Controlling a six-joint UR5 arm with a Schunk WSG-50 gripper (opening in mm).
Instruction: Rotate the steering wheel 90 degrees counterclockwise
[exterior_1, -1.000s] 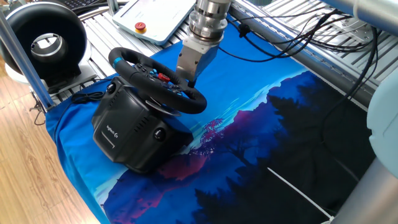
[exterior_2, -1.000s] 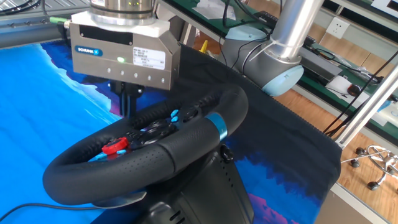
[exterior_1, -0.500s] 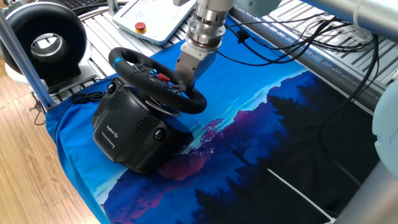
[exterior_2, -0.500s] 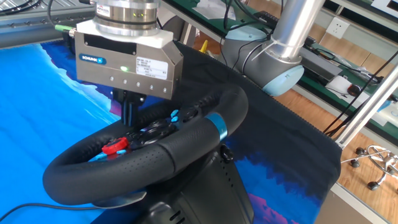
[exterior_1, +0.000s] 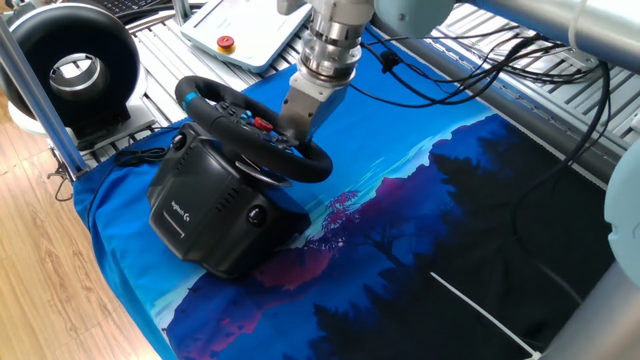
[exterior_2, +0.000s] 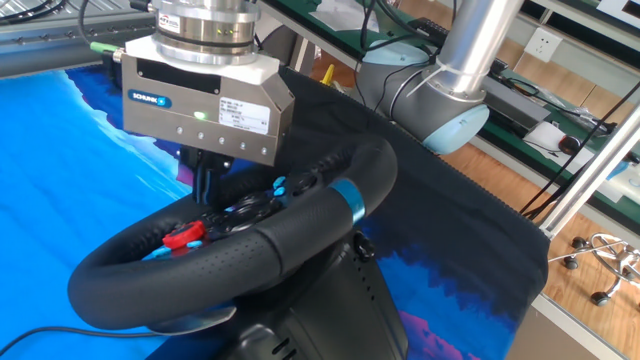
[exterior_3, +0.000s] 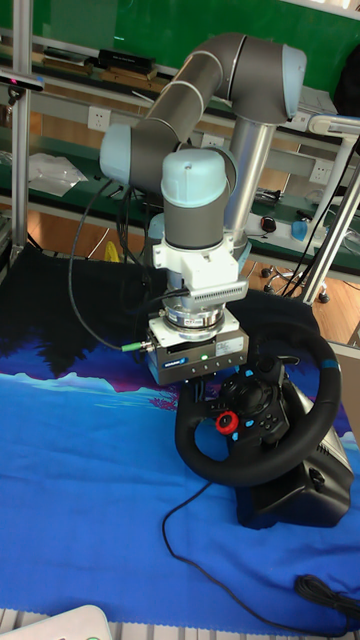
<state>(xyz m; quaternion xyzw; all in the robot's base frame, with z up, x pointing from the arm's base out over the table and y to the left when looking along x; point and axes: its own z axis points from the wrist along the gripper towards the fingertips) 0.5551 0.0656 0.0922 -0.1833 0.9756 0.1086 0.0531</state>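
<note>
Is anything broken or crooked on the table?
Nothing looks broken. The steering wheel sits whole on its base, with the gripper at its rim. The only untidy thing is the blue cloth, a bit rumpled near the base.

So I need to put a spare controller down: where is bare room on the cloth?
The dark half of the cloth, away from the steering wheel, lies bare. It is crowded where the gripper meets the rim, and cables run along the far edge.
</note>
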